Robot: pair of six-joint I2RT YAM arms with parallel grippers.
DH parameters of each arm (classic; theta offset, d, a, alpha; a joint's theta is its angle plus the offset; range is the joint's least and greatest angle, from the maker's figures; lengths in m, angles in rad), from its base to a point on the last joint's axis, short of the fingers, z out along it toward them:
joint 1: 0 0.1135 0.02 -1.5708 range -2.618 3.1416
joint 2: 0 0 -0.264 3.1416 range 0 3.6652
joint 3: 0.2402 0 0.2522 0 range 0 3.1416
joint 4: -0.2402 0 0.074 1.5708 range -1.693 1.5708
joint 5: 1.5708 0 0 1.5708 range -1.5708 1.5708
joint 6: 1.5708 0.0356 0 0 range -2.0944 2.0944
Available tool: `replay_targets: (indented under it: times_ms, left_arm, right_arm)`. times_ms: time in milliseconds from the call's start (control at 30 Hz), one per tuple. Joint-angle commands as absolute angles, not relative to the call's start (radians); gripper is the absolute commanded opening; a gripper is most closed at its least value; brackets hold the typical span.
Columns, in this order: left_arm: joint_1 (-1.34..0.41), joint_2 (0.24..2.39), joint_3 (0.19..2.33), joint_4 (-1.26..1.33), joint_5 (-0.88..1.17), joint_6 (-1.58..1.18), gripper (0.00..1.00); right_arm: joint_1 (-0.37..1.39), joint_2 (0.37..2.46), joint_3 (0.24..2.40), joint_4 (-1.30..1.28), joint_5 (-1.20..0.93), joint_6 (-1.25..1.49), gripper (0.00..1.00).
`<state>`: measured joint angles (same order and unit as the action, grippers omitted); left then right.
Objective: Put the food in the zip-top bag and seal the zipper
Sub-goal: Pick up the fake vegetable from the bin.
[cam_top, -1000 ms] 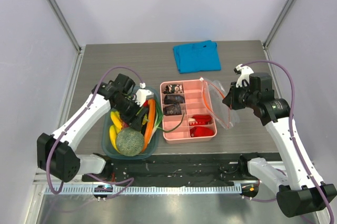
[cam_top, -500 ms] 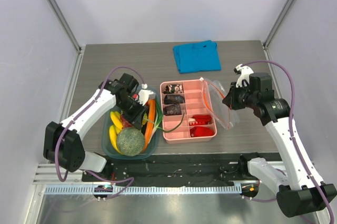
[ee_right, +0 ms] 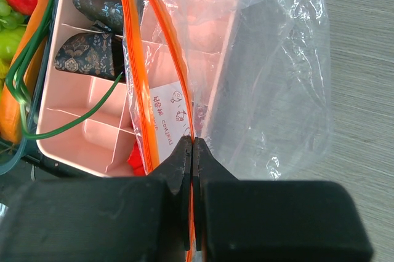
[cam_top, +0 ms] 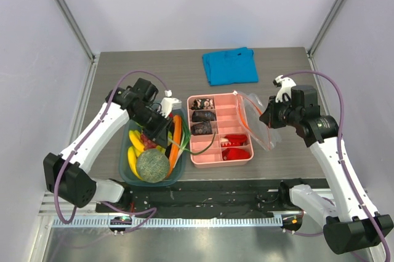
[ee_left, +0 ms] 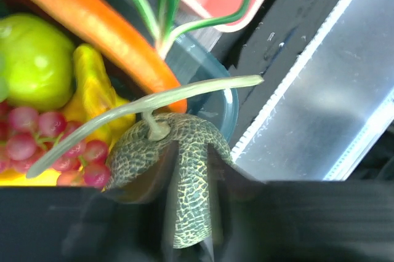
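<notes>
Here, zipper [ee_right: 131,77] pinched in right claw [ee_right: 193,145].

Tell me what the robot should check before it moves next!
1. Right gripper pinching the zipper: ok.
2. Zip-top bag mouth open: ok, the orange strips stand apart.
3. Bag filled: not ok, it looks empty.
4. Left gripper close to the melon: ok.
5. Left gripper holding something: cannot tell.
</notes>
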<state>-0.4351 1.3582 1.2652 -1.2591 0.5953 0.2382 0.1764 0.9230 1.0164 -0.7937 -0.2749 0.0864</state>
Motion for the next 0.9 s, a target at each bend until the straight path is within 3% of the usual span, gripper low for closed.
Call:
replay_targets:
  times_ms: [0, 100, 633, 733, 867]
  left_arm:
    - [-0.431, 1.335, 1.255, -1.255, 0.511, 0.204, 0.38]
    - [-0.439, 1.293, 1.189, -1.158, 0.491, 0.149, 0.46]
    - [-0.522, 1.397, 1.108, -0.934, 0.405, 0.1, 0.56]
    - [-0.534, 1.404, 1.104, -0.942, 0.407, 0.109, 0.52]
    - [-0.549, 1.407, 1.106, -0.998, 0.42, 0.144, 0.36]
  right_arm:
    - [0.173, 0.911, 1.02, -0.752, -0.284, 0.103, 0.01]
    - [0.173, 0.905, 1.019, -0.752, -0.282, 0.1, 0.01]
    - [0.175, 0.891, 1.015, -0.756, -0.276, 0.098, 0.01]
    - [0.173, 0.891, 1.012, -0.758, -0.276, 0.1, 0.01]
    - [0.175, 0.891, 1.012, -0.758, -0.272, 0.098, 0.01]
